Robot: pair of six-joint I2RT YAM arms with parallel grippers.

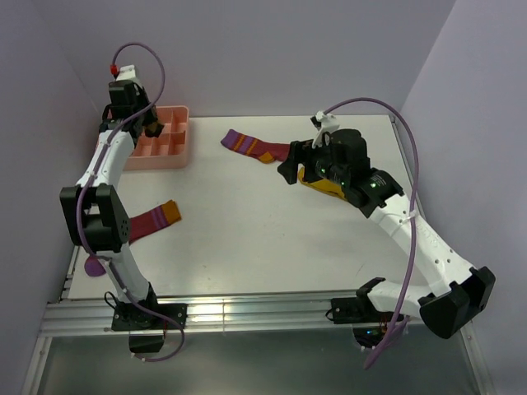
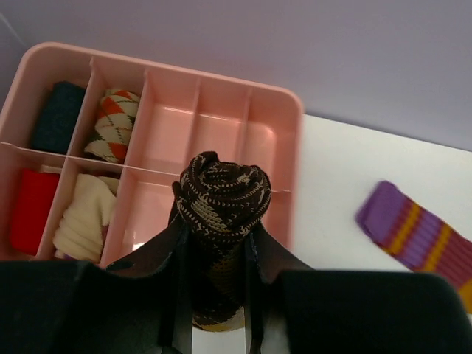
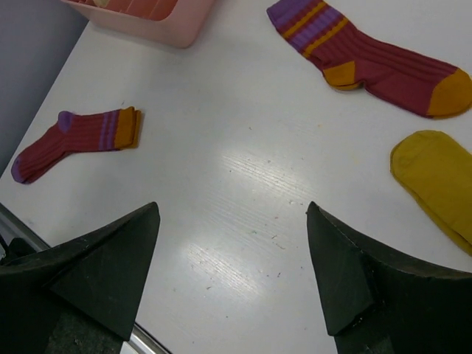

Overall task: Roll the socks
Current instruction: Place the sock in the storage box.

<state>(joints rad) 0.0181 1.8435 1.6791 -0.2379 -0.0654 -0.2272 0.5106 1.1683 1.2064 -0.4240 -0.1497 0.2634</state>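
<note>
One maroon sock [image 3: 383, 63], a second maroon sock [image 3: 74, 136] and a yellow sock [image 3: 435, 177] are laid flat on the white surface [image 1: 247, 239] between lilac walls [image 1: 288, 49], while a rolled brown-and-tan sock [image 2: 221, 195] is gripped in the narrowly parted left pincer [image 2: 217, 236] over a pink tray [image 2: 221, 140] of bundled socks [image 2: 110, 125], and the right pincer [image 3: 232, 214] is spread wide, empty.

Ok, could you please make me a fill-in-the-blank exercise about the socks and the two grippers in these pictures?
1. The rolled sock held in the left gripper is dark ___ with tan marks.
2. The right gripper hangs ___ over the table, holding nothing.
3. The tray is ___ in colour.
4. Beside the maroon sock lies a flat sock that is ___.

Missing words: brown; open; pink; yellow.
</note>
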